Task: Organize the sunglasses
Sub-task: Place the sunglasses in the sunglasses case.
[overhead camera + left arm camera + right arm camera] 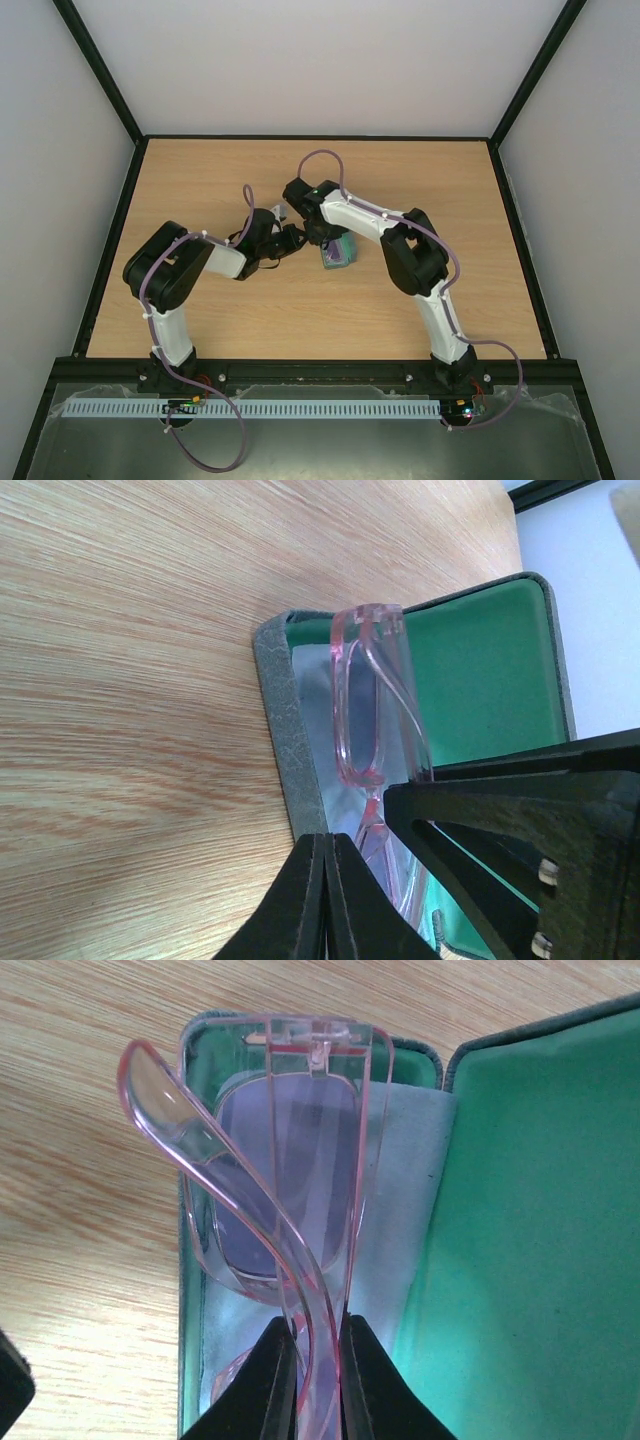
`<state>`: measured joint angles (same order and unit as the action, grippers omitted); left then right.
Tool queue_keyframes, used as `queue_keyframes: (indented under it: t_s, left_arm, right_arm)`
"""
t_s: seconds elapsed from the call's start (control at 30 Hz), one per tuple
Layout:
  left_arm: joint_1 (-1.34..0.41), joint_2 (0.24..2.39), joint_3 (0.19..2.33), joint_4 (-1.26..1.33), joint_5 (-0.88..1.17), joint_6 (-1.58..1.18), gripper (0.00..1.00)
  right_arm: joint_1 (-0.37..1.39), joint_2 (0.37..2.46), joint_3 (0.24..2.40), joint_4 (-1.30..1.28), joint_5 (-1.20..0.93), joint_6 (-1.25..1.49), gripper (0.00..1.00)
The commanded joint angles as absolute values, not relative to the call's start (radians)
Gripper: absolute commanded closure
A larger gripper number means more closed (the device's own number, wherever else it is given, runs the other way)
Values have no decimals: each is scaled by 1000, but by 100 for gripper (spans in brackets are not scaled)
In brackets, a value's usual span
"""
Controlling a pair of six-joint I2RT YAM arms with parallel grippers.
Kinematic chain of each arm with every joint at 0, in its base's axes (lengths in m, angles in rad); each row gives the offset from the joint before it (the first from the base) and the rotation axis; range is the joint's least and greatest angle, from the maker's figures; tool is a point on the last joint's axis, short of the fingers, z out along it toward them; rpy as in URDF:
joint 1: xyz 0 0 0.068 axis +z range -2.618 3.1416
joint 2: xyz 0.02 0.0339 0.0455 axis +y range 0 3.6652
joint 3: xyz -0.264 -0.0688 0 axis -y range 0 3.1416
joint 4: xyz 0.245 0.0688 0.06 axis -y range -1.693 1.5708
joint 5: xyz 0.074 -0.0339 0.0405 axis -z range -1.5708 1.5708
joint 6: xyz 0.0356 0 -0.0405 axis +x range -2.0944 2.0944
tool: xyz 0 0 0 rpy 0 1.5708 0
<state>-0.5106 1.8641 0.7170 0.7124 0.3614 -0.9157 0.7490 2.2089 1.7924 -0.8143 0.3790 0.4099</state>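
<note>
Sunglasses [290,1160] sit pinched in the right tool [312,1325], just beyond its tips over the open case [530,1210] and cloth [400,1190]. The left tool [325,840], pressed together and empty, hovers alongside. A slow, level descent before release looks wisest.

Open case [338,252] on wooden table [300,320]

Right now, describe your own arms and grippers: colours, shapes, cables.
Both the left arm and right arm have white tubular links between bulky black joint housings. A thin mauve cable runs along each, fastened with white ties and looping loose near the bases. The left gripper and right gripper have matte black, wedge-shaped fingers.
</note>
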Motion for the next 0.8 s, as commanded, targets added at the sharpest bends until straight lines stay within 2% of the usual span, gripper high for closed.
queue_keyframes:
  t_s: [0.0,0.37,0.77]
  left_arm:
    - [-503,1829,706,730,371,-900,96]
    - [-503,1825,704,730,376,-900,96]
    - [-503,1809,704,719,370,-900,96]
  right_arm:
    - [750,2257,1810,-909,430,424,96]
    - [750,2294,1813,-923,464,431,92]
    - [757,2189,1806,-918,467,431,63]
